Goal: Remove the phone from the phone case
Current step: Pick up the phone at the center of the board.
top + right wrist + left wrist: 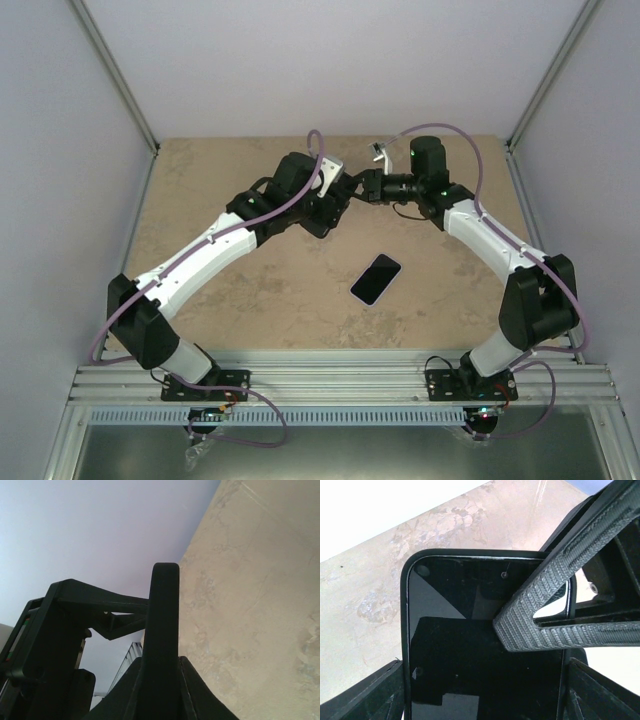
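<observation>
Two pincers grip one black phone case at upper centre: the left pincer across its sides, the right pincer on its edge. A phone lies on the counter.

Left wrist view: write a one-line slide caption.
Left gripper holds the black phone case while the right gripper pinches its rim.

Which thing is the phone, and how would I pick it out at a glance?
Look at the tan table, in the open patch between the left arm and right arm, nearer than where they meet. The phone lies flat there on a slant, dark-faced with a pale rim. It alone lies loose; the black case is held up in the fingers.
</observation>
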`<state>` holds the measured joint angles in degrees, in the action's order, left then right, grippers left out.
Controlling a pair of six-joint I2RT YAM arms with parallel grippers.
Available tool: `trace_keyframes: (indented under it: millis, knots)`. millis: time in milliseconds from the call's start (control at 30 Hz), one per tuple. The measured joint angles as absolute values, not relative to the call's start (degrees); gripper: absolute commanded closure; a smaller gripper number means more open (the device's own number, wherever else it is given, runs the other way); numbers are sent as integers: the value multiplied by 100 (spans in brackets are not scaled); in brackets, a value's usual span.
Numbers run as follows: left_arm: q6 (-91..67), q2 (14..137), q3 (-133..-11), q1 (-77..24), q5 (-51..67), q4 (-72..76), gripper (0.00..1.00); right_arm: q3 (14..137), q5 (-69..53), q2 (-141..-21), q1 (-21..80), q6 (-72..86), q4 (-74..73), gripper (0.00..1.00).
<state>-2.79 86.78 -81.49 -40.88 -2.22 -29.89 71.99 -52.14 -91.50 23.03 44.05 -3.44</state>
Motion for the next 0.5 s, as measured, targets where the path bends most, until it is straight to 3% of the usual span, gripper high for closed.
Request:
trace_keyframes:
  millis: [100,200,433,500]
  knots:
    - [-213,8689,-8149,-4115,-364,-2995,44,7166,-5137,-9150,2311,4624,-320,99]
    - [-187,8705,-8149,-4125,-381,-3009,37,7124,-5127,-9148,2314,4672,-279,99]
    - [-108,8705,-8149,-4128,-294,-3024,1,6958,-5116,-9045,2300,4762,-117,100]
    - [-73,8694,-8152,-4123,-178,-3024,1,6877,-5231,-9002,2270,4729,-67,100]
